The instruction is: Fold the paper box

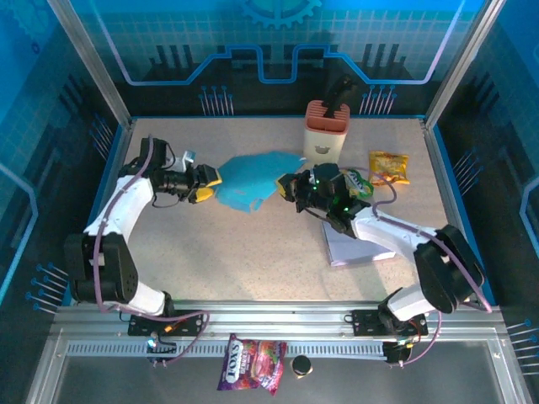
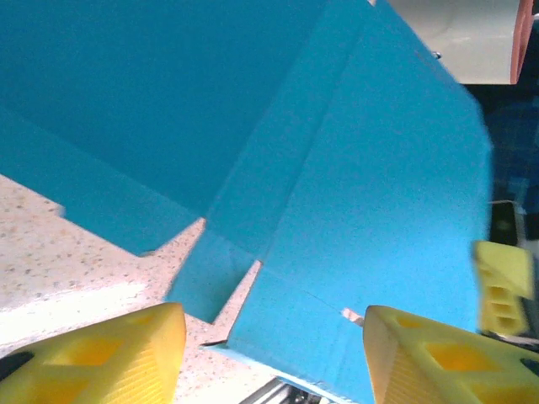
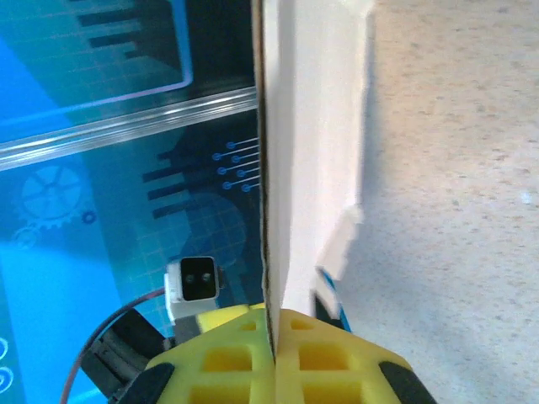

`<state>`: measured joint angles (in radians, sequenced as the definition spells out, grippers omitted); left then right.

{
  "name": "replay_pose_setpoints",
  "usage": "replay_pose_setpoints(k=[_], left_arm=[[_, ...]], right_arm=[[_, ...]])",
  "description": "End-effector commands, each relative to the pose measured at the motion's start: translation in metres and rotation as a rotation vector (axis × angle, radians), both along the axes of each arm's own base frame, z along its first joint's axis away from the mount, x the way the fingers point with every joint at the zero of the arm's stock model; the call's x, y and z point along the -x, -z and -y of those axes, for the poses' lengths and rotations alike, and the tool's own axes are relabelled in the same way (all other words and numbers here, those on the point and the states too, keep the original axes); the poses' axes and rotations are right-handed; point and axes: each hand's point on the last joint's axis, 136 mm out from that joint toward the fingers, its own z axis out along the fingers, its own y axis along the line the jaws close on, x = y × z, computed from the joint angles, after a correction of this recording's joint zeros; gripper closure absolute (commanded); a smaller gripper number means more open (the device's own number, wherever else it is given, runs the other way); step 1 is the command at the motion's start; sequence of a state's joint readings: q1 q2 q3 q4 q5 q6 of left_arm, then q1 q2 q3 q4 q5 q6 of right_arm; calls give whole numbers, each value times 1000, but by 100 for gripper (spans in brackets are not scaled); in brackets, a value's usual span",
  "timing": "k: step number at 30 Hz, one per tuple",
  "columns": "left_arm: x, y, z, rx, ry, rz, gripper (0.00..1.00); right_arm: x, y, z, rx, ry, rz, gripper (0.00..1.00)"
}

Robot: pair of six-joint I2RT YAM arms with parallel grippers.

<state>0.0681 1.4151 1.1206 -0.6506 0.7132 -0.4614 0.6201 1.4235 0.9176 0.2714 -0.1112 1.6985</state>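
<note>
The paper box (image 1: 248,181) is a flat blue cut-out sheet held up above the speckled table. My left gripper (image 1: 205,183) is at the sheet's left edge. In the left wrist view the gripper (image 2: 274,358) is open, and a blue corner of the paper box (image 2: 354,219) lies between its yellow fingers (image 2: 109,353). My right gripper (image 1: 290,187) holds the sheet's right edge. In the right wrist view the gripper (image 3: 274,362) is shut on the thin edge of the paper box (image 3: 307,151), whose white underside faces the camera.
A white and salmon holder (image 1: 327,130) with a black tool stands behind the sheet. A yellow snack bag (image 1: 389,166) lies at the back right. A white pad (image 1: 358,244) lies under my right arm. A candy packet (image 1: 253,364) lies on the front rail.
</note>
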Motion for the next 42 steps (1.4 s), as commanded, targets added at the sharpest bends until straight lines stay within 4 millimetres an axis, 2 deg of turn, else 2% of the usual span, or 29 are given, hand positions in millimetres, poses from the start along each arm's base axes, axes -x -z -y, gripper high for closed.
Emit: replay_pose_setpoints(k=[1,6,11,15,17,18,19,23,27,30,33,37,39,42], left_arm=[[21,8,-17,-127,-53,-16,42],[31,-9,-29,-247,-123,50,42],[23,-55,-26,-264,-188,229,41],[18,-94,-11,-178,-172,380,41],[18,-106,-4,-130,-144,435,30],[17,-111,2,-85,-128,459,20],[16,-113,6,-33,-126,471,17],[14,-107,9,50,-142,459,17],[26,-97,5,-36,-122,466,23],[47,-91,6,-161,-44,496,27],[78,-82,20,-279,109,560,35],[115,-53,34,-396,240,611,32],[121,-36,32,-443,240,611,31],[116,-21,31,-504,228,608,29]], right_arm=[[9,-18,6,108,24,19,100],[36,-39,15,236,44,-6,100],[75,-63,34,405,111,-60,100],[99,-76,27,463,108,-138,100],[101,-78,18,483,100,-173,100],[97,-79,11,495,94,-179,100],[92,-77,7,511,95,-189,100],[60,-55,-16,494,105,-216,100],[27,-35,-33,495,103,-211,100],[10,-22,-43,464,104,-199,100],[1,-6,-47,453,94,-230,100],[-6,8,-52,407,95,-264,100],[-7,9,-53,398,97,-272,100],[-8,11,-51,383,109,-290,100]])
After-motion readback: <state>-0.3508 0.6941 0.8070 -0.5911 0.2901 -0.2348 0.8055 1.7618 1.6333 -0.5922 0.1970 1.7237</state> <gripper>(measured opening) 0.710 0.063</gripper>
